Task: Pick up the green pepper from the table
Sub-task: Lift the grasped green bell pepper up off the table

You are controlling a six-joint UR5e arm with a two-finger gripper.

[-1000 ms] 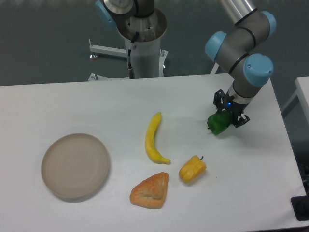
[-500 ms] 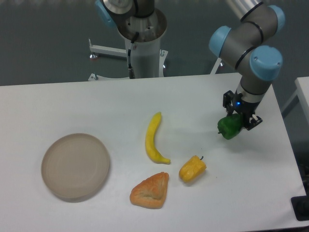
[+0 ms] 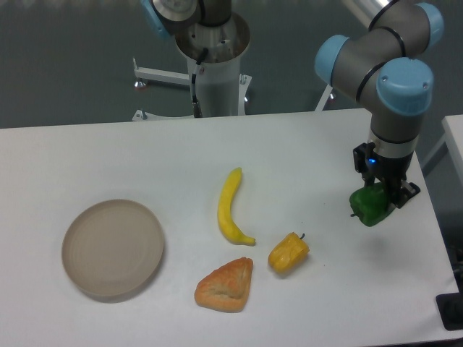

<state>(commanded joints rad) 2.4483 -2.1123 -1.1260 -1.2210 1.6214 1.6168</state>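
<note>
Green pepper [image 3: 371, 206] clamped between the black fingers of the pincer [image 3: 383, 196], near the right edge of the white desk [image 3: 108, 159]; a faint shadow lies on the desk just beside it, and the pepper is held well clear of the surface. Arm with blue joint caps rises above the pincer. Well to the left: yellow pepper [image 3: 288, 253], croissant [image 3: 226, 285] just beside it, banana [image 3: 231, 207] above both. Round beige plate [image 3: 113, 249] at far left, apart from the rest
</note>
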